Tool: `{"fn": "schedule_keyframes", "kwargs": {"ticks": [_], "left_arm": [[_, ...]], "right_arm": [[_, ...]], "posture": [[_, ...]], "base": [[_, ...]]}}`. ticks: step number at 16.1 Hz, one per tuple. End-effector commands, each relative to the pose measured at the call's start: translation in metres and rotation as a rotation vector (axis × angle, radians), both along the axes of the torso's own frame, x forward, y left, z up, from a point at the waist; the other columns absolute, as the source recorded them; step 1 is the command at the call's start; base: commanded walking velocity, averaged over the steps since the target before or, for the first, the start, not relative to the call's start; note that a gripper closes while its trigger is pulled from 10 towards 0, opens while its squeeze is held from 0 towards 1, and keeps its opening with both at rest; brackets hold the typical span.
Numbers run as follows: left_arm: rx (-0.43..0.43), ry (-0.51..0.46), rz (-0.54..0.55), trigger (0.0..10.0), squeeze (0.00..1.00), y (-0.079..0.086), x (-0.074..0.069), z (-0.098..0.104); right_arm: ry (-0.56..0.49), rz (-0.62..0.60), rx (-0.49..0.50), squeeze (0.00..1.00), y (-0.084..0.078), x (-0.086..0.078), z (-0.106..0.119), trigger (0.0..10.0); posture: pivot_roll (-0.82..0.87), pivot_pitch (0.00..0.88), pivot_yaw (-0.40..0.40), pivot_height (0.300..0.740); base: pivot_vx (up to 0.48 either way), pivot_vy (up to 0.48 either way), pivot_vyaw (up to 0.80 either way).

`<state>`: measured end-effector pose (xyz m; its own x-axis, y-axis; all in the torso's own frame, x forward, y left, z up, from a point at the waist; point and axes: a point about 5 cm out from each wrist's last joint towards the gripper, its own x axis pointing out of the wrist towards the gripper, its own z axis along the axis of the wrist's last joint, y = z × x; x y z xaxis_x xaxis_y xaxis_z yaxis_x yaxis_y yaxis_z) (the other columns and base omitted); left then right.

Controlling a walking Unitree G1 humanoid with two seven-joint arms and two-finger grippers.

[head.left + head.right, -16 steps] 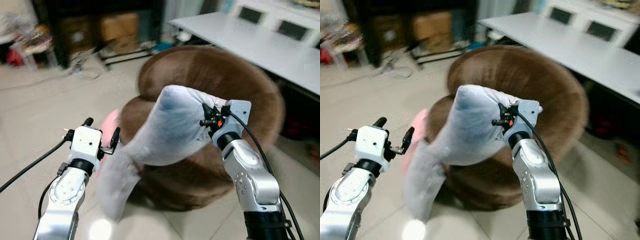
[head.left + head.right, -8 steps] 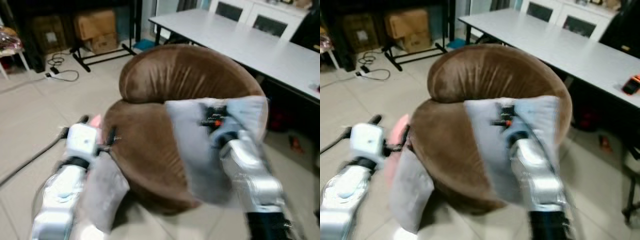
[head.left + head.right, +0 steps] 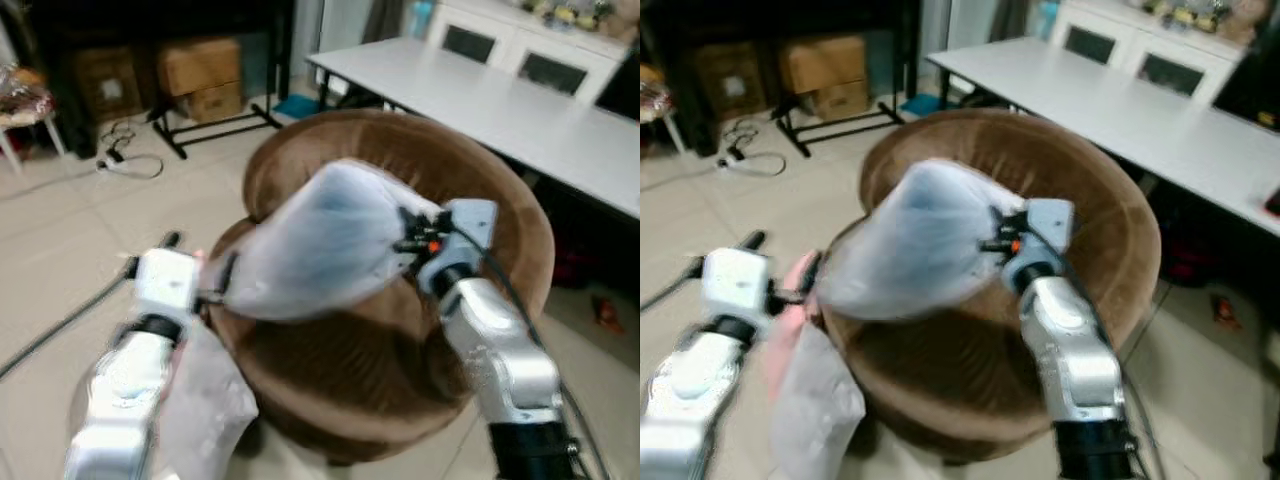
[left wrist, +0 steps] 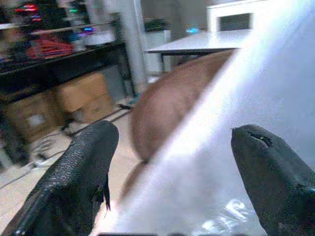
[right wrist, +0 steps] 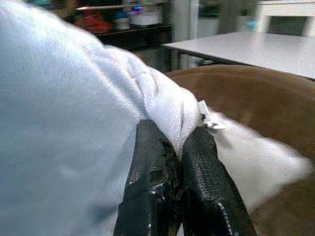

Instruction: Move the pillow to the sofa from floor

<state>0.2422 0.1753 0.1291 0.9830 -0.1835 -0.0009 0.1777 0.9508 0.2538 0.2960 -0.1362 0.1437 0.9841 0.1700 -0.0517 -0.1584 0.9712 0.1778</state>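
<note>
The pale grey pillow [image 3: 310,245] hangs in the air above the seat of the round brown sofa chair [image 3: 400,340], its bulk blurred, reaching from the chair's left rim across to the middle in front of the backrest. The right gripper [image 5: 170,162] is above the chair's seat and pinches a fold of the pillow's edge: its two black fingers [image 5: 147,172] are pressed nearly together with the cloth squeezed between them, a small metal zipper tab just beside the tips. The left gripper [image 4: 172,162] is at the chair's left rim, by the pillow's lower end. Its fingers [image 4: 83,167] stand wide apart; the pillow's pale cloth lies between and beyond them, and whether either touches it cannot be told. A light, crinkled bag-like thing rests below the left arm, beside the chair's left side, on the tiled floor [image 3: 60,250]. A white bench [image 3: 500,100] stands behind the chair, cardboard boxes [image 3: 195,75] further back.
</note>
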Motion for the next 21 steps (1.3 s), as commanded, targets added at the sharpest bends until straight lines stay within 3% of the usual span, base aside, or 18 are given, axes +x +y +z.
{"fn": "schedule_keyframes", "kwargs": {"ticks": [1, 3, 5, 9, 13, 17, 21], "left_arm": [[0.015, -0.011, 0.013, 10.0, 0.0, 0.005, 0.001, 0.004], [0.012, -0.011, 0.016, 10.0, 0.0, 0.005, 0.001, 0.003], [0.011, -0.012, 0.016, 10.0, 0.0, 0.004, 0.001, 0.003], [0.013, -0.01, 0.02, 10.0, 0.0, 0.004, 0.0, 0.002], [0.018, 0.001, -0.006, 10.0, 0.0, 0.002, -0.004, -0.001], [0.029, 0.073, -0.138, 10.0, 0.0, -0.002, -0.014, -0.007], [0.053, 0.116, -0.2, 10.0, 0.0, -0.001, -0.022, -0.011]], "right_arm": [[-0.059, -0.016, 0.001, 0.0, -0.002, 0.003, 0.011, 10.0], [-0.084, 0.002, 0.011, 0.0, 0.0, 0.003, 0.015, 10.0], [-0.102, 0.1, 0.02, 0.0, 0.011, 0.001, 0.019, 10.0], [-0.109, 0.125, 0.006, 0.0, 0.014, 0.002, 0.02, 10.0], [-0.112, 0.133, -0.004, 0.0, 0.015, 0.004, 0.022, 10.0], [-0.068, 0.147, -0.034, 0.0, 0.023, 0.008, 0.029, 10.0], [-0.026, 0.187, -0.038, 0.0, 0.037, 0.009, 0.036, 10.0]], "posture": [[0.09, 0.0, -0.102, 0.74], [0.09, 0.0, -0.101, 0.74], [0.09, 0.0, -0.102, 0.74], [0.1, 0.0, -0.109, 0.74], [0.1, 0.0, -0.114, 0.74], [0.1, 0.0, -0.127, 0.74], [0.1, 0.0, -0.135, 0.74]], "base": [[0.368, 0.0, -0.8], [0.366, 0.0, 0.0], [0.36, 0.0, 0.0], [0.351, 0.0, 0.0], [0.0, 0.0, 0.0], [0.0, 0.0, 0.0], [0.0, 0.0, 0.0]]}}
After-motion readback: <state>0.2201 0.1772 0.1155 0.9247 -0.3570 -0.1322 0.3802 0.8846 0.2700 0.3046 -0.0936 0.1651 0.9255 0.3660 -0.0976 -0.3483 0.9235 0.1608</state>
